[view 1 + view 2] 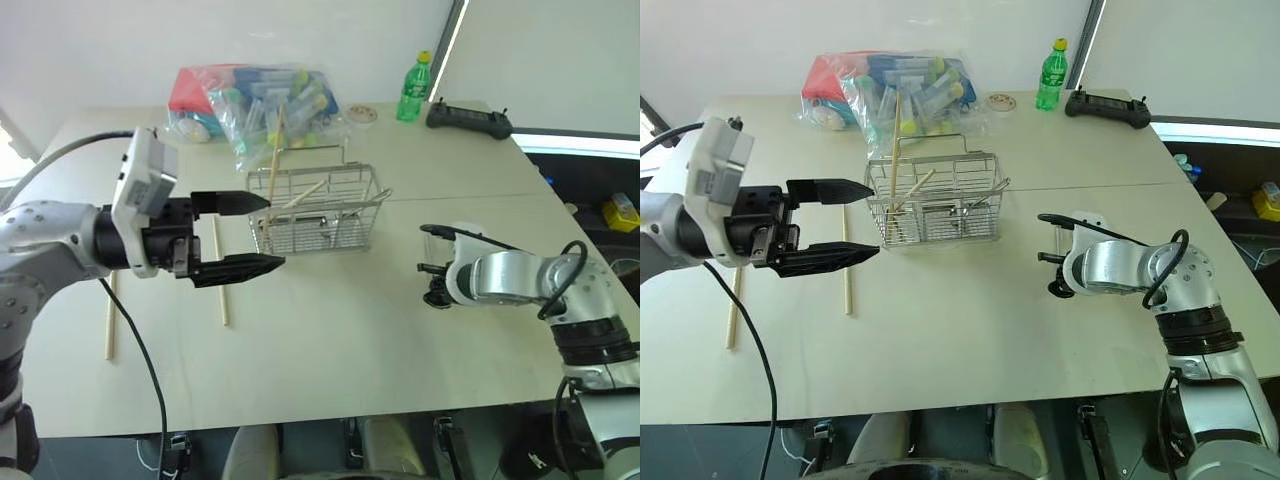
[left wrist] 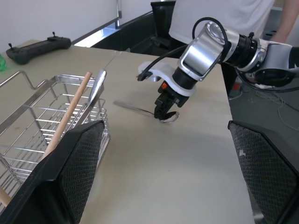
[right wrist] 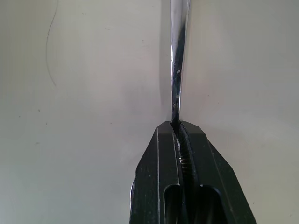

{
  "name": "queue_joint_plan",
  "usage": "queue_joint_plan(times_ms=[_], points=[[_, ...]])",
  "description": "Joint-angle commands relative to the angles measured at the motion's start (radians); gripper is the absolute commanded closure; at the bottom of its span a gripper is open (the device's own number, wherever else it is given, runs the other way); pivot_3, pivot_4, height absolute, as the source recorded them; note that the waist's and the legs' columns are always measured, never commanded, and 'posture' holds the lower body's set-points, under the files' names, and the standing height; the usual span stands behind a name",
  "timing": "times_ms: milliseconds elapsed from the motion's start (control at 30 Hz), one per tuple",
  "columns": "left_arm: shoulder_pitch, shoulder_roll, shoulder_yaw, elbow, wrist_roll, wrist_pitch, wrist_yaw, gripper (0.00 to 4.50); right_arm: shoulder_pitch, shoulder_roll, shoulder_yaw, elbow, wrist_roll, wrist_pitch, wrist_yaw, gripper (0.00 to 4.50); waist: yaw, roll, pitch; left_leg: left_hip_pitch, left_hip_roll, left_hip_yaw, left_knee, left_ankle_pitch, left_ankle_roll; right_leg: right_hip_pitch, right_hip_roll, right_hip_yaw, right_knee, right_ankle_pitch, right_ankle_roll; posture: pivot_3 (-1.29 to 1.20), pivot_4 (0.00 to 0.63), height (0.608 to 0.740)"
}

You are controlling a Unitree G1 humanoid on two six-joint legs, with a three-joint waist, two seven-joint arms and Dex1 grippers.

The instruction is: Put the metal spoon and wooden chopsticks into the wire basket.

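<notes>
metal spoon [image 2: 164,115] pinched in my right gripper [image 2: 161,111], on table at basket's 3 o'clock | wire basket [image 1: 936,205]: two chopsticks [image 1: 894,150] in | two chopsticks [image 1: 845,262] left at 9 o'clock | my left gripper [image 1: 830,222] spread, empty

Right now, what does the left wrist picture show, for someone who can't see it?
The right claw is shut on the metal spoon, which lies on the table. Beside it, the wire basket holds a wooden chopstick.

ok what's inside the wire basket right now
Two wooden chopsticks stand tilted in the wire basket, tops past its rim. Their lower ends blur behind the mesh, so anything else on the basket floor can't be made out.
</notes>
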Motion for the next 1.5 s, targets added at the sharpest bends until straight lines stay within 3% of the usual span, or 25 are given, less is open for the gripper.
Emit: queue_joint_plan(times_ms=[33, 200, 300, 433, 567, 767, 933, 1133, 1433, 1500], points=[[-0.042, -0.011, -0.010, 0.010, 0.022, -0.027, -0.019, 0.00, 0.012, -0.035, 0.006, -0.032, -0.017, -0.019, 0.032, 4.46, 0.000, 0.000, 0.001, 0.000, 0.000, 0.000, 0.000, 0.000, 0.000, 0.000, 0.000, 0.000, 0.000, 0.000, 0.000, 0.00, 0.150, 0.701], [-0.078, -0.031, -0.037, 0.036, 0.049, -0.032, -0.034, 0.00, 0.009, -0.127, -0.066, -0.156, -0.167, -0.036, 0.163, 4.46, 0.004, 0.013, 0.008, -0.005, -0.001, 0.001, 0.000, 0.000, 0.000, 0.000, 0.000, 0.000, -0.006, 0.000, 0.000, 0.00, 0.150, 0.701], [-0.090, -0.037, -0.041, 0.043, 0.057, -0.030, -0.042, 0.00, 0.007, -0.167, -0.125, -0.237, -0.293, -0.072, 0.261, 4.46, 0.006, 0.014, 0.009, -0.011, -0.001, 0.001, 0.000, 0.000, 0.000, -0.005, 0.000, 0.000, -0.006, 0.003, -0.003, 0.00, 0.150, 0.701], [-0.107, -0.041, -0.042, 0.050, 0.057, -0.025, -0.045, 0.00, -0.029, -0.187, -0.212, -0.346, -0.549, -0.215, 0.501, 4.46, 0.006, 0.013, 0.008, -0.014, -0.001, 0.000, -0.002, -0.001, 0.002, -0.009, 0.001, 0.000, -0.007, 0.003, -0.003, 0.00, 0.150, 0.701], [-0.133, -0.050, -0.035, 0.067, 0.062, -0.028, -0.034, 0.00, -0.113, -0.099, -0.238, -0.373, -0.700, -0.365, 0.726, 4.46, 0.001, 0.013, 0.008, -0.015, -0.001, 0.001, -0.003, -0.001, 0.002, -0.009, 0.001, 0.000, -0.007, 0.003, -0.002, 0.00, 0.150, 0.701], [-0.165, -0.059, -0.029, 0.098, 0.092, -0.040, -0.018, 0.00, -0.285, 0.096, -0.196, -0.337, -0.827, -0.450, 0.907, 4.46, 0.001, 0.013, 0.009, -0.014, -0.001, 0.000, -0.002, -0.001, 0.002, -0.009, 0.001, 0.000, -0.004, 0.003, -0.002, 0.00, 0.150, 0.701], [-0.197, -0.072, -0.022, 0.120, 0.117, -0.049, 0.010, 0.00, -0.317, 0.238, -0.055, -0.290, -1.008, -0.481, 1.063, 4.46, 0.003, 0.010, 0.007, -0.014, -0.001, 0.000, -0.001, 0.000, 0.002, -0.010, 0.001, 0.001, 0.001, 0.003, -0.002, 0.00, 0.150, 0.701], [-0.207, -0.068, -0.016, 0.125, 0.124, -0.052, 0.013, 0.00, -0.248, 0.336, 0.016, -0.267, -1.171, -0.514, 1.187, 4.46, 0.003, 0.010, 0.007, -0.014, -0.001, 0.000, -0.001, 0.000, 0.002, -0.012, 0.001, 0.001, 0.005, 0.004, -0.001, 0.00, 0.150, 0.701], [-0.215, -0.066, -0.008, 0.130, 0.124, -0.047, 0.019, 0.00, -0.219, 0.427, -0.031, -0.236, -1.294, -0.512, 1.234, 4.46, 0.001, 0.010, 0.007, -0.012, -0.001, 0.000, 0.000, 0.000, 0.001, -0.011, 0.001, 0.001, 0.007, 0.005, 0.001, 0.00, 0.150, 0.701], [-0.219, -0.068, -0.010, 0.133, 0.127, -0.049, 0.019, 0.00, -0.217, 0.440, -0.043, -0.236, -1.310, -0.503, 1.235, 3.81, 0.001, 0.010, 0.007, -0.011, -0.001, 0.000, 0.000, 0.000, 0.001, -0.011, 0.001, 0.001, 0.007, 0.005, 0.001, 0.00, 0.150, 0.701]])
